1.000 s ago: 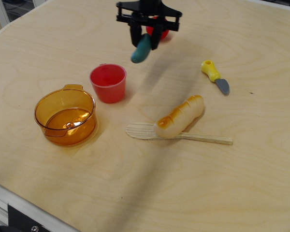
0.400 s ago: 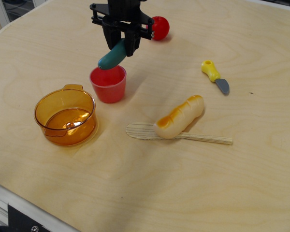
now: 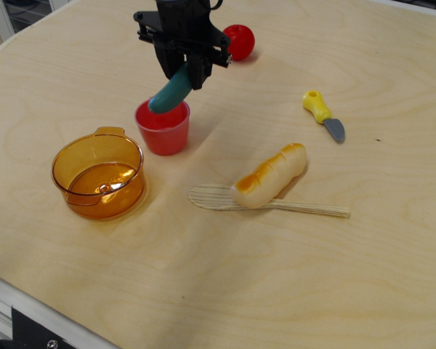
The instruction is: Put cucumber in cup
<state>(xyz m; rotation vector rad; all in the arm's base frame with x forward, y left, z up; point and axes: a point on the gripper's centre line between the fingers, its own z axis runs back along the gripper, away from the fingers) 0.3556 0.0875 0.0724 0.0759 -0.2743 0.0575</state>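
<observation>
The red cup [image 3: 163,131] stands upright on the wooden table, left of centre. My black gripper [image 3: 180,69] is directly above the cup's rim and is shut on the teal-green cucumber [image 3: 168,93]. The cucumber hangs tilted, its upper end between the fingers and its lower end just at or inside the cup's mouth. I cannot tell whether it touches the cup.
A translucent orange pot [image 3: 98,174] with handles sits left of the cup. A tan bread loaf [image 3: 270,174] lies on a wooden spatula [image 3: 276,203] to the right. A yellow-handled toy knife [image 3: 323,115] lies at right. A red ball [image 3: 239,41] is behind the gripper.
My gripper has carried the cucumber leftward from near the red ball to above the cup, then lowered it so its lower end reaches the cup's mouth.
</observation>
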